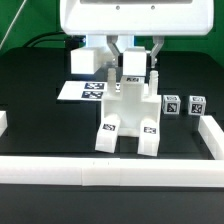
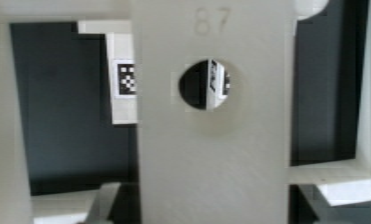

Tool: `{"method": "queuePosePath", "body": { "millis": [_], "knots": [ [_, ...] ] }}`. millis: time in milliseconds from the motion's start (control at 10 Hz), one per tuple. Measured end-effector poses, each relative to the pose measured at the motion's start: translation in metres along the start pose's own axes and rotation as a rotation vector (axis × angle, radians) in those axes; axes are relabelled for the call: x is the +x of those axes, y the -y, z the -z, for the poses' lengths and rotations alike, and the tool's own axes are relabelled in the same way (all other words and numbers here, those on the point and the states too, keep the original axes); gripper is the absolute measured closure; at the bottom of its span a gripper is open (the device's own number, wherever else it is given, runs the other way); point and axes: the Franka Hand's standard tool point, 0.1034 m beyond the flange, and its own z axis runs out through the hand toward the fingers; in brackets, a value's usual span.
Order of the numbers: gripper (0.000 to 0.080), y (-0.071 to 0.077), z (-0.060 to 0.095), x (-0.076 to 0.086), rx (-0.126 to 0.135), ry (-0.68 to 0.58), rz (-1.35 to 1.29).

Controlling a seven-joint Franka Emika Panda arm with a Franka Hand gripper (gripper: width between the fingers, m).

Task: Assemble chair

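Note:
The chair (image 1: 128,115) stands upright in the middle of the black table, a white body on two tagged feet (image 1: 108,130). Its top part (image 1: 132,66) carries a tag. My gripper (image 1: 133,52) is straight above and has its fingers on either side of a separate white piece above the chair's body, shut on it. In the wrist view this part is a broad white slab with an oval hole (image 2: 208,85), and it fills the gap between my fingers (image 2: 116,203). Two small tagged cubes (image 1: 172,103) (image 1: 196,104) lie loose at the exterior view's right.
The marker board (image 1: 85,91) lies flat at the exterior view's left of the chair and also shows in the wrist view (image 2: 125,80). The other white block (image 1: 85,60) is part of the piece held up in my gripper. Low white border rails run along the front (image 1: 110,172) and the right (image 1: 212,135).

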Motion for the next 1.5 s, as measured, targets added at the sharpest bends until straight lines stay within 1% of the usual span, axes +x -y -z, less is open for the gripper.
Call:
{"method": "queuePosePath", "body": {
  "millis": [200, 300, 600, 1000, 1300, 1500],
  "knots": [
    [0.0515, 0.016, -0.002, 0.003, -0.001, 0.005, -0.035],
    [0.0515, 0.019, -0.004, 0.003, -0.002, 0.006, -0.038],
    [0.0515, 0.017, -0.005, 0.002, -0.003, 0.008, -0.04],
    [0.0515, 0.015, -0.015, -0.016, -0.006, 0.026, -0.041],
    [0.0515, 0.018, -0.016, -0.02, -0.005, 0.031, -0.037],
    [0.0515, 0.018, -0.021, -0.023, -0.007, 0.027, -0.035]
  ]
}}
